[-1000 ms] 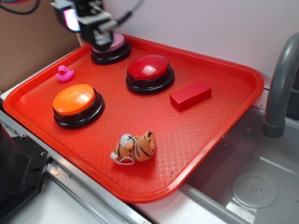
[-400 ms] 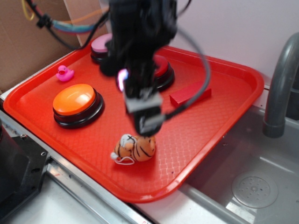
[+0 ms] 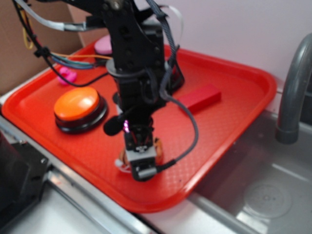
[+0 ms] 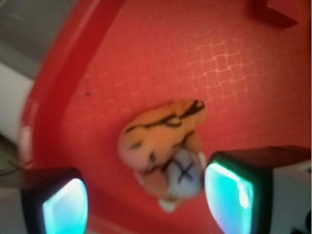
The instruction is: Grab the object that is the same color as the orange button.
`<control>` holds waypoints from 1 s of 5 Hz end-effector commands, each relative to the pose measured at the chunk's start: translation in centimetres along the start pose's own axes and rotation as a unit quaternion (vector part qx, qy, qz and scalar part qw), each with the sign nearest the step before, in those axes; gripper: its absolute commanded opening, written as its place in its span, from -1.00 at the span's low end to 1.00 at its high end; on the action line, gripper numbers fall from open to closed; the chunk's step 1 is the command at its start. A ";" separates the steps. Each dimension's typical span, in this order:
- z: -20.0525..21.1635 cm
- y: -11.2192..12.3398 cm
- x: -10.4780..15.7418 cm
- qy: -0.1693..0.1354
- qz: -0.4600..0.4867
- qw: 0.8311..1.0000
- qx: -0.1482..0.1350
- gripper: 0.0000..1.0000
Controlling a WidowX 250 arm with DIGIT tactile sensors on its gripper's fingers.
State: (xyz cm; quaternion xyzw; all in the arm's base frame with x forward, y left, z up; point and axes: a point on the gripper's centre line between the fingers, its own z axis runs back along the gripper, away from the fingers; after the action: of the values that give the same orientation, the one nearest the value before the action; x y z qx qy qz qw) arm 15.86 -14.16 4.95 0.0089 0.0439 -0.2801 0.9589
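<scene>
My gripper (image 4: 146,197) hung spread wide over the plush tiger (image 4: 163,148), which lay near the front rim of the red tray (image 3: 234,117). The tiger sat closer to one finger (image 4: 234,192), so closing risked nudging it aside or pinching only its body.

Exterior view high, oblique over the tray (image 3: 234,122); wrist view close, straight down; shared tiger (image 4: 163,146).
</scene>
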 end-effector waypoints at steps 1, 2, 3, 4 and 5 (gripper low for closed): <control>-2.4 0.6 0.4 0.016 -0.004 1.000 -0.018 1.00; -3.9 0.9 -0.5 0.028 0.016 0.999 -0.033 -1.00; -1.0 1.4 -2.1 0.015 0.028 0.999 -0.037 -1.00; 3.5 3.5 -6.3 -0.029 0.105 0.991 -0.073 -1.00; 7.7 5.5 -11.4 -0.071 0.170 0.979 -0.085 -1.00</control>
State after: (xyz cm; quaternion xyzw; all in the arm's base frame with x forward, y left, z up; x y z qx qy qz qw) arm 10.79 -3.42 13.19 -0.0815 0.0089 -0.1070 0.9909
